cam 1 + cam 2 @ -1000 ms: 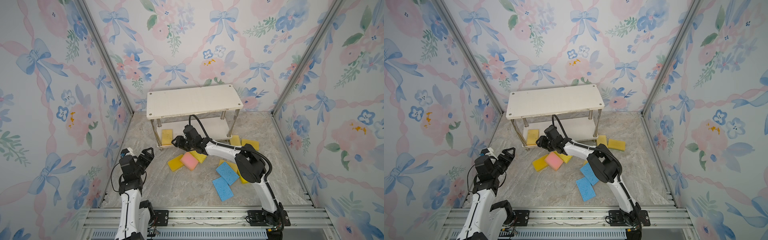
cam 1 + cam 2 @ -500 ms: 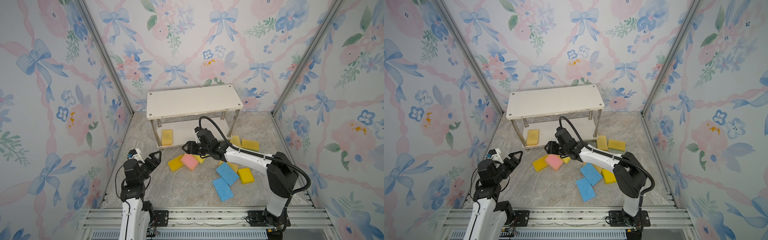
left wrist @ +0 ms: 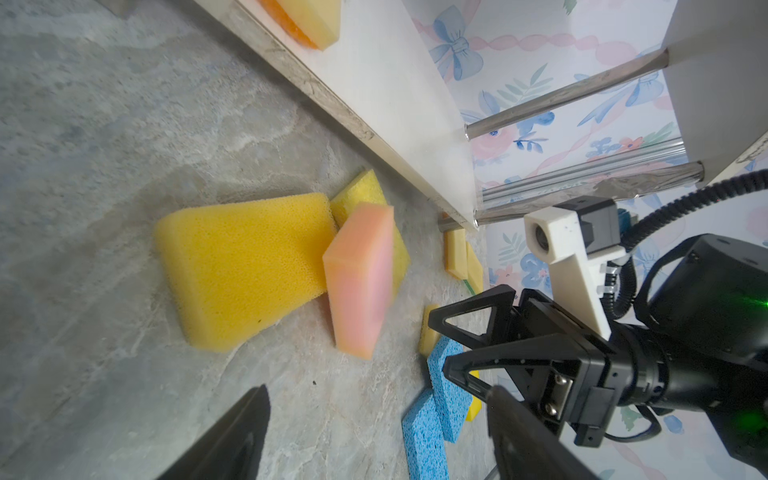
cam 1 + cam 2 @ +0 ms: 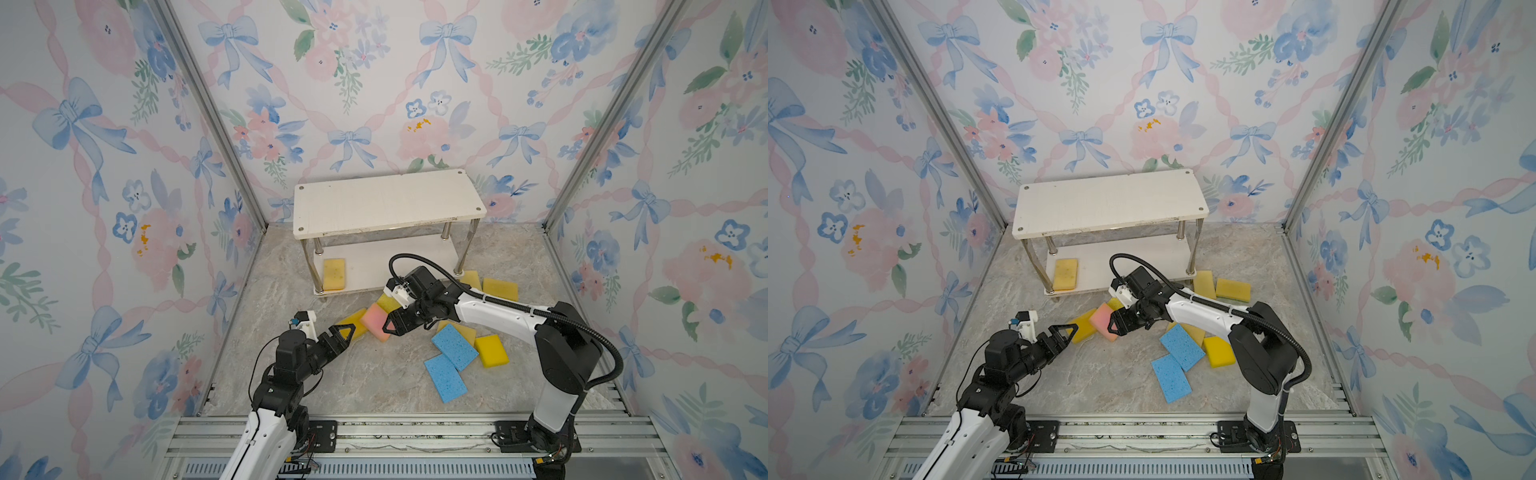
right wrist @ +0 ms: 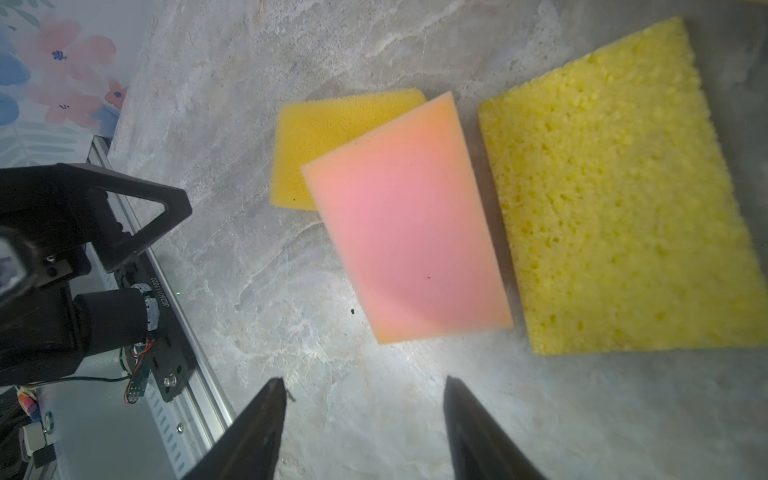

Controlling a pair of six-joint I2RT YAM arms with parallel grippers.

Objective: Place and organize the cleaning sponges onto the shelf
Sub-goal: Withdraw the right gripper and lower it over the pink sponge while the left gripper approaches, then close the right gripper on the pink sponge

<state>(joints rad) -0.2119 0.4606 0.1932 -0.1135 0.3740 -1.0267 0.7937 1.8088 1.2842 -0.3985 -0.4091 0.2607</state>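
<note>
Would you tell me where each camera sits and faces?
Top views: high in front, looking down on the shelf, sponges, left tool and right tool.
Left wrist: low on its arm, facing the pink sponge; own fingertips and right tool show.
Right wrist: above the pink sponge, facing down; own fingertips and left tool show.
All share the pink sponge.

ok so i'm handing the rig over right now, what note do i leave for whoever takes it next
Left gripper: open, empty, low near the floor sponges.
Right gripper: open, empty, fingers just short of the pink sponge.
Done: one yellow sponge on the lower board of the shelf.
Left: nine on the floor: the pink one, two blue sponges, six yellow ones. Top board holds none.
</note>
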